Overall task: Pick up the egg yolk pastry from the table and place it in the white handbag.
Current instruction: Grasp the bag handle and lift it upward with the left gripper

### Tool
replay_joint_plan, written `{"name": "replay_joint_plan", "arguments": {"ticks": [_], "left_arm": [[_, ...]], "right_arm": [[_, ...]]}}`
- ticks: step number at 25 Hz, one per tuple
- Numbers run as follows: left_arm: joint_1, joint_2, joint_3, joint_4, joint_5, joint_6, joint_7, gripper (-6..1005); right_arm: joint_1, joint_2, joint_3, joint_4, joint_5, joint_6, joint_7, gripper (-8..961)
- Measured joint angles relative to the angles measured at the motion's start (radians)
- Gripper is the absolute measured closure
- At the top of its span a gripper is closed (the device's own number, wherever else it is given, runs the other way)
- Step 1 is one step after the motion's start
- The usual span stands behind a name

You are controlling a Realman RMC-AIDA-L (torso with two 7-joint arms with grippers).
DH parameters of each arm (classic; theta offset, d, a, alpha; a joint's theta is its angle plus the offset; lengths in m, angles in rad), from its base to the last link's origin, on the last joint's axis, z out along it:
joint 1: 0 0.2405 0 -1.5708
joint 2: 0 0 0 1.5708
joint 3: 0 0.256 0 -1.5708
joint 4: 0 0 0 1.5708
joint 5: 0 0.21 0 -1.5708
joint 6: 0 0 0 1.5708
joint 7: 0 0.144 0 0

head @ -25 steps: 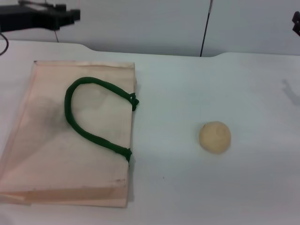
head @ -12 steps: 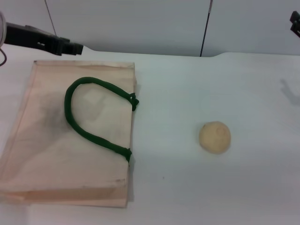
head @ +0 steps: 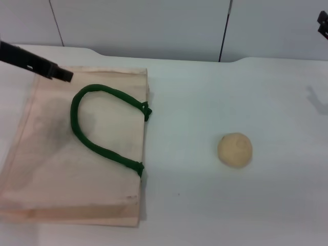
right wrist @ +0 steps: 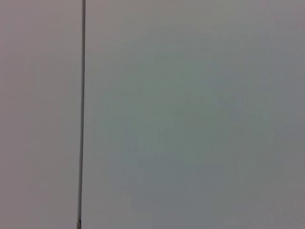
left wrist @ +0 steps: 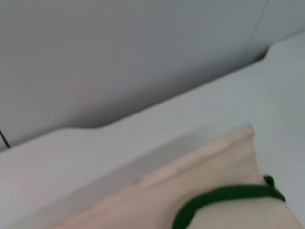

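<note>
The egg yolk pastry [head: 234,149], a small pale yellow ball, lies on the white table [head: 205,102] right of centre, with nothing touching it. The white handbag [head: 51,164] lies flat on the left, its dark green handle [head: 92,138] looped over its top face. My left gripper [head: 62,75] reaches in from the left edge as a dark bar above the bag's far left corner. The left wrist view shows the handbag's far edge [left wrist: 214,152] and part of the green handle [left wrist: 224,194]. Only a dark sliver of my right gripper [head: 323,21] shows at the upper right edge, far from the pastry.
A grey panelled wall [head: 154,25] with dark seams rises behind the table's far edge. The right wrist view shows only that wall [right wrist: 190,114]. Bare tabletop lies between the bag and the pastry.
My left gripper has come down and nearer, from the wall area to just over the bag's far left corner. The pastry, the bag and the right arm have not moved.
</note>
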Motion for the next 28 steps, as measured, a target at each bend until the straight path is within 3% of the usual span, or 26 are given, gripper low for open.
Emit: {"name": "replay_joint_plan", "arguments": {"ticks": [4, 28], "left_arm": [[-0.025, 0.0, 0.007, -0.074, 0.031, -0.006, 0.006, 586], [-0.029, -0.021, -0.031, -0.163, 0.029, 0.059, -0.095, 599]], "right_arm": [[0.003, 0.0, -0.002, 0.0, 0.0, 0.0, 0.0, 191], [0.003, 0.0, -0.001, 0.0, 0.0, 0.0, 0.0, 192]]}}
